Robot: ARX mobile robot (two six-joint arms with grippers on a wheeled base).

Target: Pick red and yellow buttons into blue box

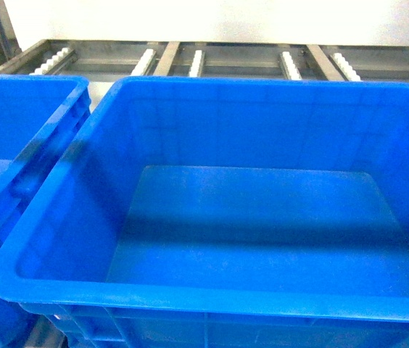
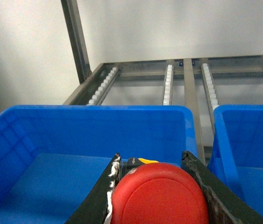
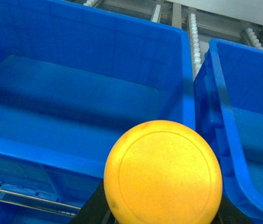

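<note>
Buttons are both in hand: the red button [image 2: 159, 193] sits clamped between the dark jaws of the left gripper [image 2: 157, 186], its domed cap filling the bottom of the left wrist view, with a sliver of yellow marking just behind it. The yellow button [image 3: 163, 172] is gripped the same way by the right gripper [image 3: 162, 212], though only dark bits of the jaws show under its broad round cap, so that hold is a judgement from how it sits. Its cap is smooth, flat-topped with a faint ring near the edge; the bodies of both buttons are hidden. Beyond the jaws lie blue crates. The head view shows the blue box [image 1: 212, 301], large and deep, with nothing on its floor, and a second blue crate [image 1: 23, 145] just beside it on the left. The left wrist looks over a crate wall, the right wrist at the near rim of one, with another to its right; I cannot tell for certain which is which. Behind stands a metal roller rack [image 1: 197, 61]. Picking looks done for both; dropping them into the box is left, and neither gripper shows in the head view.
</note>
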